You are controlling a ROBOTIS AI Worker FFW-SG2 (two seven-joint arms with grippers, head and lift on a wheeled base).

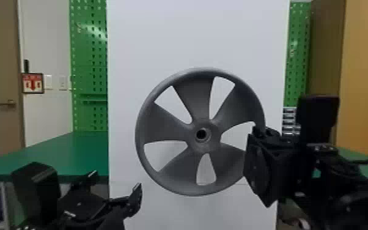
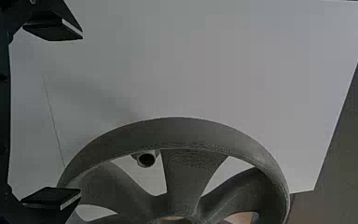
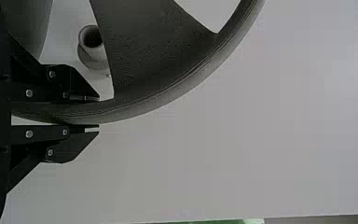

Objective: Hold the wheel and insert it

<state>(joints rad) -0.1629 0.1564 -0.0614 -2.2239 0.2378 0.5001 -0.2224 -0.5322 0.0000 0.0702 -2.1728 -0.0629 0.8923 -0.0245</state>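
In the head view my right gripper (image 1: 255, 153) is at the right side of the grey five-spoked wheel (image 1: 177, 128), which hangs upright before a white board. The right wrist view has the wheel's rim (image 3: 144, 109) between the two fingers of my right gripper (image 3: 98, 113), shut on it. My left gripper (image 1: 114, 183) stands open at the lower left, apart from the wheel. Seen from the left wrist, the wheel (image 2: 182, 133) lies beyond my left gripper (image 2: 77, 114), with nothing between its fingers. A grey hollow peg (image 2: 146, 159) on the board shows through a wheel opening; the right wrist view also has the peg (image 3: 92, 46).
The large white board (image 1: 198, 36) stands upright behind the wheel. A green table (image 1: 67, 153) extends behind it on the left and right. Green pegboard (image 1: 88, 61) and a wooden panel (image 1: 365, 76) are farther back.
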